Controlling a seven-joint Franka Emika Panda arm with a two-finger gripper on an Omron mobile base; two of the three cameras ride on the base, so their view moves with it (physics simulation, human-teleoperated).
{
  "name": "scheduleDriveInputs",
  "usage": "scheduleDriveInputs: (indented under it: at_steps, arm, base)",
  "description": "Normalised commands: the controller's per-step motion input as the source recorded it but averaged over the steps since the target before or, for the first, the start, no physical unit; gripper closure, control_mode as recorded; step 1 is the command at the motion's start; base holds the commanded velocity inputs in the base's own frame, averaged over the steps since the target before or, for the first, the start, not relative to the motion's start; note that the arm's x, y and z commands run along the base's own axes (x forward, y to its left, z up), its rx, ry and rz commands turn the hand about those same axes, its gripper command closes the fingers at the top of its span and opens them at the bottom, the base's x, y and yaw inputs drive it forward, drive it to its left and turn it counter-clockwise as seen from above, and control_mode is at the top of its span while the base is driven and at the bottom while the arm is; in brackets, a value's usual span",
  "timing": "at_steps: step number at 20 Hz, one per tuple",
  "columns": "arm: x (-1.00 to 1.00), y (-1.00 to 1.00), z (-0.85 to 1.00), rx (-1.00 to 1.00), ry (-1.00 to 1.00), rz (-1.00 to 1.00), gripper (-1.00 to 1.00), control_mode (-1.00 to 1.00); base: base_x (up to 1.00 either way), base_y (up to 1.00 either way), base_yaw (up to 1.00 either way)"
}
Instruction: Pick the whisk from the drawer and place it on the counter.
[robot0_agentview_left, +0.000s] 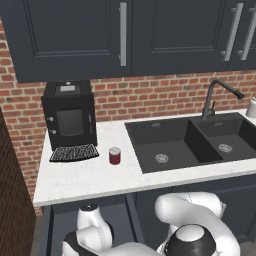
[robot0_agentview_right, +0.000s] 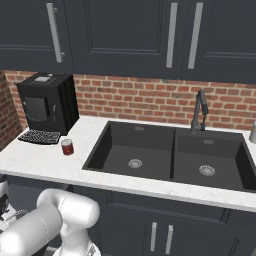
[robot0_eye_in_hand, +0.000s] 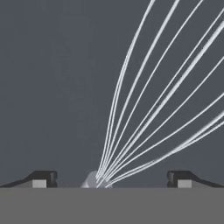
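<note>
Straddling whisk (robot0_eye_in_hand: 157, 109) neck inside drawer (robot0_eye_in_hand: 52, 87), jaws spread fully, holding nothing. Risk: closing onto springy wires beside neck, whisk slipping or twisting before reaching table (robot0_agentview_left: 80, 180).

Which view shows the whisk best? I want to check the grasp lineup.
The hand view: the whisk lies close below, its wires fanning up from the neck, which sits between the open jaws. In both base views the arm reaches down into the drawer, and I cannot make the whisk out.
</note>
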Motion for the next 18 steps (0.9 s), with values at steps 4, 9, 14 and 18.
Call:
scheduleDriveInputs:
  at_steps: [4, 9, 14, 18]
  arm:
    - [0.01, 0.00, 0.00, 0.00, 0.00, 0.00, -1.00, -1.00]
    - [0.02, 0.00, -0.10, 0.00, 0.00, 0.00, -1.00, -1.00]
    - [0.06, 0.00, -0.19, 0.00, 0.00, 0.00, -1.00, -1.00]
    - [0.07, 0.01, -0.16, 0.00, 0.00, 0.00, -1.00, -1.00]
  base:
    - [0.00, 0.00, 0.00]
    - [0.00, 0.00, 0.00]
    - [0.00, 0.00, 0.00]
    - [0.00, 0.00, 0.00]
